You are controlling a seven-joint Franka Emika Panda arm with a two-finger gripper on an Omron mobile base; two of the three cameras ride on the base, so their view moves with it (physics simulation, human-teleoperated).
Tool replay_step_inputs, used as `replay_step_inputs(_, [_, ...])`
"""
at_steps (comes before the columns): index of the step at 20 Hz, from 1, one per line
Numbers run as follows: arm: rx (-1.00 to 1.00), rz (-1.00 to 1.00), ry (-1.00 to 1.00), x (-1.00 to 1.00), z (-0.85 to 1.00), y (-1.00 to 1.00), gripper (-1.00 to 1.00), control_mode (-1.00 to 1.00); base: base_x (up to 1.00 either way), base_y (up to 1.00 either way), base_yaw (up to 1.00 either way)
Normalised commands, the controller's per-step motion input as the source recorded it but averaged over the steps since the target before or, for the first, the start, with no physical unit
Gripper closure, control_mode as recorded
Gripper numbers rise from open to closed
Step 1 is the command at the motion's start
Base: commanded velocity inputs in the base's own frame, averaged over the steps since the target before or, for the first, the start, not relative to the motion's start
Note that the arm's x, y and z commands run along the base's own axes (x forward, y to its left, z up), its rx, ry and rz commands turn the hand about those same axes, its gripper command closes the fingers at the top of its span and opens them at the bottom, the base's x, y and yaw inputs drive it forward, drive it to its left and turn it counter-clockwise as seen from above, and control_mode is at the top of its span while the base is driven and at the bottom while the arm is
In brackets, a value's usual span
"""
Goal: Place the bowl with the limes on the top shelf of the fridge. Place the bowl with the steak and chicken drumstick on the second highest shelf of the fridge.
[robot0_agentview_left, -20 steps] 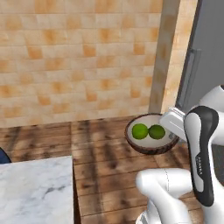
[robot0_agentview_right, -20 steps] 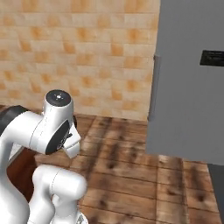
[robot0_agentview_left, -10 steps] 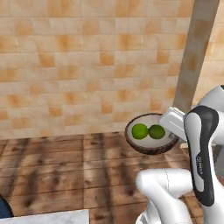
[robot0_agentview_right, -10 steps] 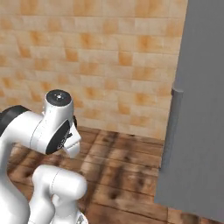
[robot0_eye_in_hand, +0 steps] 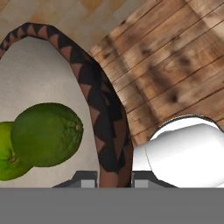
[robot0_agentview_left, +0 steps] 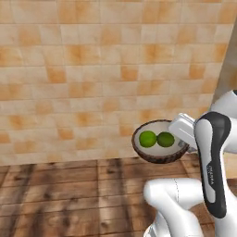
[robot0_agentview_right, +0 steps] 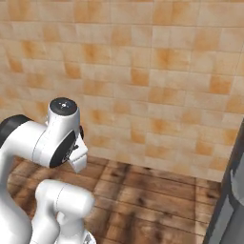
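My gripper (robot0_agentview_left: pixel 179 137) is shut on the right rim of the bowl with the limes (robot0_agentview_left: pixel 157 152) and holds it level in the air in front of the arm. The bowl is dark brown outside and pale inside, with two green limes (robot0_agentview_left: pixel 148 138) side by side in it. In the hand view the patterned rim (robot0_eye_in_hand: pixel 103 118) runs down between my fingertips (robot0_eye_in_hand: pixel 85 179), and one lime (robot0_eye_in_hand: pixel 46 133) lies just left of it. A dark grey edge of the fridge (robot0_agentview_right: pixel 232 200) stands at the lower right of the right base view. The bowl with the steak and chicken drumstick and the fridge shelves are out of view.
An orange-beige tiled wall (robot0_agentview_left: pixel 92 74) faces me across both base views. Brown wooden floor planks (robot0_agentview_right: pixel 152 190) lie below it. My white arm (robot0_agentview_right: pixel 52 143) fills the lower left of the right base view.
The whole picture has shifted, so the base has turned: the marble counter has left the left base view and the fridge has slid to the right edge. The bowl stays in my grip.
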Motion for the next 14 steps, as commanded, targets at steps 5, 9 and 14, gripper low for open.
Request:
replay_step_inputs(5, [0.0,0.0,0.0,0.0,0.0,0.0,1.0,1.0,1.0,0.27,0.0])
replay_step_inputs(9, [0.0,0.0,0.0,0.0,0.0,0.0,1.0,1.0,1.0,0.29,-0.16])
replay_step_inputs(14, [0.0,0.0,0.0,0.0,0.0,0.0,1.0,1.0,0.88,0.24,-0.58])
